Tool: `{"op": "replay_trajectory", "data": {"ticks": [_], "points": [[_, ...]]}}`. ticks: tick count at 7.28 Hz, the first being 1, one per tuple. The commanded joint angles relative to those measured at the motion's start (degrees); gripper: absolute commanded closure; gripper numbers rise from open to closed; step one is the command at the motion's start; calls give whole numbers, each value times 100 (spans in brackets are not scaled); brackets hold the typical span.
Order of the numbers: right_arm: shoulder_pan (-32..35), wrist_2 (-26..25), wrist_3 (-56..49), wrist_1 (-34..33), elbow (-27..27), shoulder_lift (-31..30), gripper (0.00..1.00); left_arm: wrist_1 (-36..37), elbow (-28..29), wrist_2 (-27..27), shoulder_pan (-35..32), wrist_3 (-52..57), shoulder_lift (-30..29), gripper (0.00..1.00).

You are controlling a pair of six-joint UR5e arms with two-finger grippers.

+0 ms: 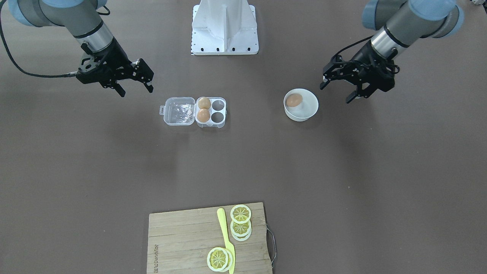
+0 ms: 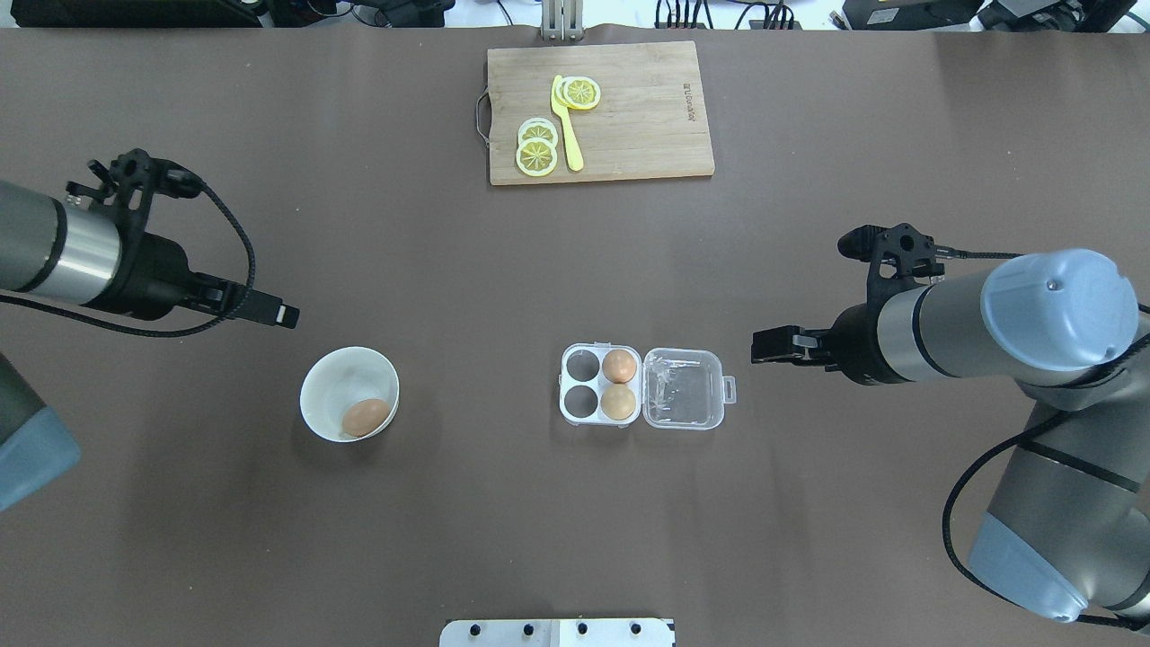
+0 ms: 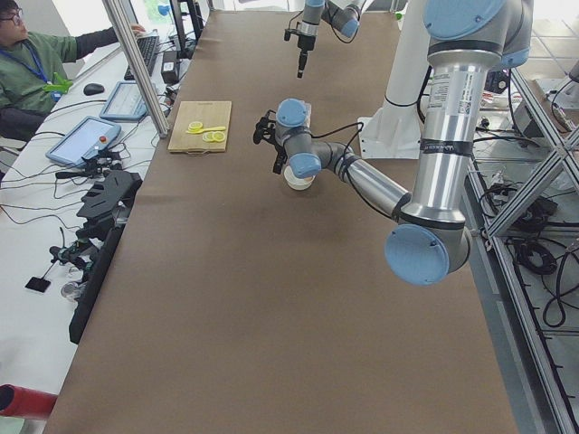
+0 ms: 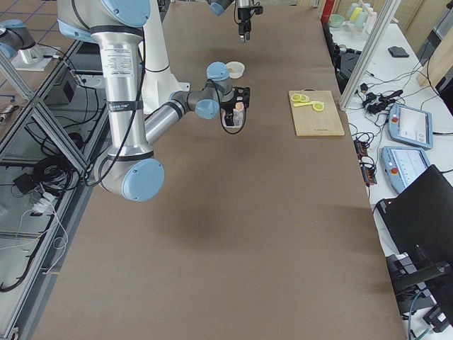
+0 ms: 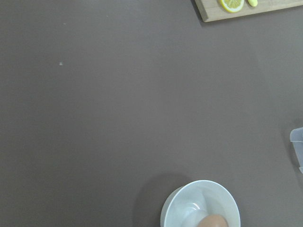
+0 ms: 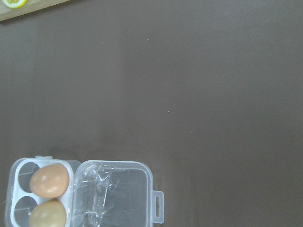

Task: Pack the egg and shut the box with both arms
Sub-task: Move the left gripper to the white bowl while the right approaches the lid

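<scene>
Both with fingers apart, the left gripper (image 1: 336,94) hovers by the bowl (image 1: 315,99), seemingly for its 1 egg (image 1: 294,100), the right gripper (image 1: 137,91) near the lid (image 1: 179,111) of the open box (image 1: 210,110).

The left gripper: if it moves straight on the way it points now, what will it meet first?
Probably the bare table beside the white bowl, not the bowl: the left gripper points down, and its wrist view centres on tabletop.
</scene>
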Motion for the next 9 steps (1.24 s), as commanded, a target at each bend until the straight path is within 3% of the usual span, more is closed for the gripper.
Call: {"op": "replay_trajectory", "data": {"ticks": [1, 3, 5, 9], "points": [[-161, -87, 379, 894, -288, -53, 12, -2, 88, 573, 603, -84, -163, 12], [-196, -104, 512, 1764, -692, -141, 20, -2, 281, 1014, 956, -75, -233, 16], [-205, -104, 540, 2346, -912, -298, 20, -2, 449, 1269, 1158, -57, -321, 17], [-205, -139, 548, 2384, -913, -352, 18, -2, 660, 1288, 1343, -5, -339, 26]]}}
